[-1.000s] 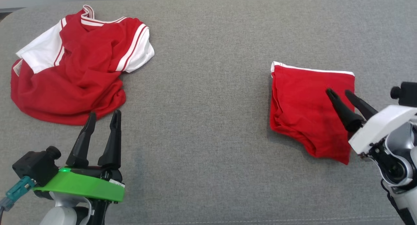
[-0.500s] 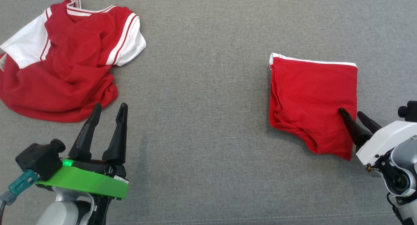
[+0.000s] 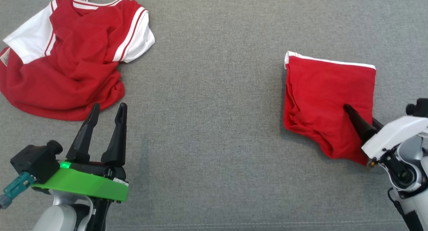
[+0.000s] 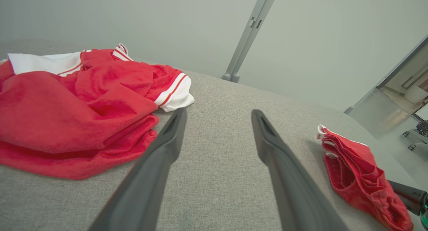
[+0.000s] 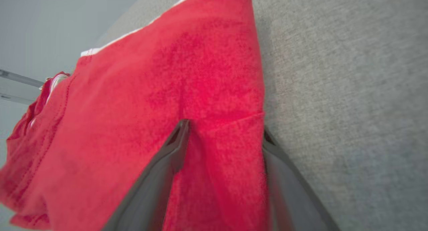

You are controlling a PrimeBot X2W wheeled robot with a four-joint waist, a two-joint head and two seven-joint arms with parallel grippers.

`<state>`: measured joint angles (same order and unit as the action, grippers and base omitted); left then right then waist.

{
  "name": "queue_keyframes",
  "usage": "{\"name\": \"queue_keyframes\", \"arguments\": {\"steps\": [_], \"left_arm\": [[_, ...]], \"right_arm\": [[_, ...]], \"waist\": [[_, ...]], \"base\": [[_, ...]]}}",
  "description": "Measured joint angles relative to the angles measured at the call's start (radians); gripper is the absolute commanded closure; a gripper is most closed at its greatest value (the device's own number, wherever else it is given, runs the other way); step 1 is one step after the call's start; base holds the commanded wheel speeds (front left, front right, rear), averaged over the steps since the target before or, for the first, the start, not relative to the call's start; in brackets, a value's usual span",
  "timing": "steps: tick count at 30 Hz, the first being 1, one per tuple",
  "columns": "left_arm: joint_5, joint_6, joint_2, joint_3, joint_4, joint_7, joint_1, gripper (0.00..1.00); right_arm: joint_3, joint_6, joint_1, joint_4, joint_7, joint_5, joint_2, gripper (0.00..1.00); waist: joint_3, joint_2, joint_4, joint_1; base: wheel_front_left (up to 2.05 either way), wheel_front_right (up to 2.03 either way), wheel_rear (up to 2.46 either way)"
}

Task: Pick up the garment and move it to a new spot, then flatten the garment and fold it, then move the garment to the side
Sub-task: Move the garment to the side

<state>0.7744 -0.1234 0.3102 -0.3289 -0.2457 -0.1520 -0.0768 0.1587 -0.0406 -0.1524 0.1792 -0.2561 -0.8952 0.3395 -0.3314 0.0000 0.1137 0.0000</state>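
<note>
Surface: grey upholstered surface point(image 3: 214, 90) spanning the head view. The bare weave in the middle leaves working room between the two cloths.
Crumpled shirt: red with white sleeves point(image 3: 67, 57), at 10 o'clock in the head view, bunched and unfolded. It looks parked clear of the work. Its left edge is cut off by the frame.
Folded garment: plain red point(image 3: 327, 97), at 3 o'clock, a compact block with white trim along the far edge. The folding looks done, so I judge the step in hand to be moving it aside.
Left gripper: point(image 3: 109, 105) at 7 o'clock, fingers wide with nothing between them and tips near the shirt's hem. It appears to idle while the other arm works.
Right gripper: point(image 5: 224, 127) at 4 o'clock in the head view, fingers spread wide astride the garment's near right edge and not yet pinched. One finger lies on top and the other sits at the cloth's edge, probably so that closing catches every layer at once.
Hidden: in the head view the second right finger is mostly covered by cloth. I cannot tell whether it sits under all the layers or just beside them.
Hard to read: the stacked layers show only at the garment's open side in the left wrist view.
</note>
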Motion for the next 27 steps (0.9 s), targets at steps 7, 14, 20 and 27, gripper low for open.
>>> {"name": "queue_keyframes", "arguments": {"steps": [7,14,20,27], "left_arm": [[-0.005,0.000,0.000,0.005,-0.010,0.011,-0.001,0.00],[-0.005,0.000,-0.001,0.009,-0.026,0.020,-0.005,0.00],[-0.005,0.000,-0.016,-0.001,-0.037,0.028,-0.015,0.00],[-0.005,0.000,-0.019,0.000,-0.056,0.037,-0.025,0.00]], "right_arm": [[0.036,0.051,-0.102,0.011,-0.090,-0.001,0.067,1.00],[-0.011,0.026,-0.256,0.050,-0.177,0.076,0.252,1.00],[-0.028,-0.023,-0.281,0.128,-0.218,0.143,0.342,1.00],[-0.023,-0.025,-0.327,0.171,-0.270,0.226,0.461,1.00]], "waist": [[-0.005,0.0000,0.000,0.0000],[-0.031,0.0000,-0.002,0.0000],[-0.056,0.0000,0.001,0.0000],[-0.095,0.0000,0.012,0.0001]], "base": [[0.00,0.00,0.00],[0.00,0.00,0.00],[0.00,0.00,0.00],[0.00,0.00,0.00]]}}
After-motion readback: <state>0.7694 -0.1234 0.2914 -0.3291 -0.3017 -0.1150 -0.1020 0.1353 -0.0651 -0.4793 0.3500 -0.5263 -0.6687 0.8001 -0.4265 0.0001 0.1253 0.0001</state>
